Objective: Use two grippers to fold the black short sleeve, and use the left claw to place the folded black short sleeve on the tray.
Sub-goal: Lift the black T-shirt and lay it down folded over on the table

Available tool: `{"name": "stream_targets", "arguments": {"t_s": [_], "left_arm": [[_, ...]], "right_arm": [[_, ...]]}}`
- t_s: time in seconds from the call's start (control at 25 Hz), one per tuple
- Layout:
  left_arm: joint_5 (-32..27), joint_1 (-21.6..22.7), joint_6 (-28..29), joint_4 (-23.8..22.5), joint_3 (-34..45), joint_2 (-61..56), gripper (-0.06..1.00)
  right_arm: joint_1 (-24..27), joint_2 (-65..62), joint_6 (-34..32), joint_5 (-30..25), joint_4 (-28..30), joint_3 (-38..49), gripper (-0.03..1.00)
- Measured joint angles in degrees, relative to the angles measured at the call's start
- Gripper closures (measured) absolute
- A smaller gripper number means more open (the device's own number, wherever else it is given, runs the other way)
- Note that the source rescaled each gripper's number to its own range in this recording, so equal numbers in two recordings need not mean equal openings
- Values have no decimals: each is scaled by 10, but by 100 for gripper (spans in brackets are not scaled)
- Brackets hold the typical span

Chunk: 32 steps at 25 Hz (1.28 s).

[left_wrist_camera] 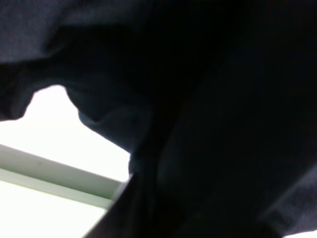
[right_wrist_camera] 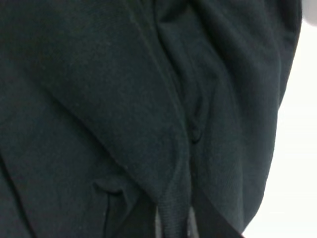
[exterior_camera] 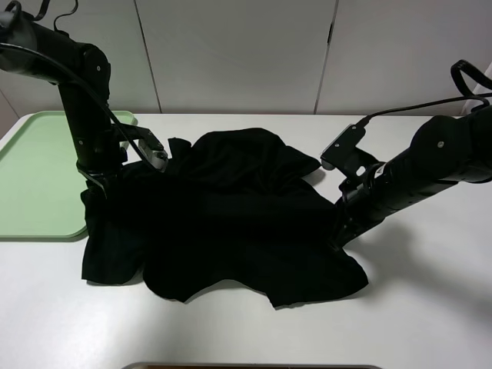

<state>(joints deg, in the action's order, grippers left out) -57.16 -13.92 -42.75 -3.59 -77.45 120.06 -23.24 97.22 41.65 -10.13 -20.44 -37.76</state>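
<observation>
Now right gripper (exterior_camera: pixel 340 233), arm angled low, pinches the hem of the black short sleeve (exterior_camera: pixel 231 223), which only its wrist view shows us; left gripper (exterior_camera: pixel 100 183), arm upright, is buried in cloth beside the tray (exterior_camera: pixel 34 177), opening untellable.

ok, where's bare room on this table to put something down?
Near strip of table in front of the shirt; near right corner beyond the right arm; the tray floor. Crowded: the middle, shirt with left arm and right arm at its sides.

White table (exterior_camera: pixel 430 307) carries black short sleeve (exterior_camera: pixel 231 223), tray (exterior_camera: pixel 31 184)
</observation>
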Motion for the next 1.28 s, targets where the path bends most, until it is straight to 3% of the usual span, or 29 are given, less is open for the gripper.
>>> {"name": "stream_targets", "arguments": {"t_s": [0.12, 0.56, 1.0, 1.28], "left_arm": [[-11, 0, 1, 10, 0, -8, 94], [-28, -6, 9, 104, 0, -101, 94], [-30, -35, 10, 108, 0, -263, 94], [-33, -125, 10, 76, 0, -447, 94]], "right_arm": [[0, 0, 0, 6, 0, 0, 97], [0, -15, 0, 8, 15, 0, 97], [0, -237, 0, -3, 61, 0, 97], [0, -464, -1, -13, 99, 0, 97]]}}
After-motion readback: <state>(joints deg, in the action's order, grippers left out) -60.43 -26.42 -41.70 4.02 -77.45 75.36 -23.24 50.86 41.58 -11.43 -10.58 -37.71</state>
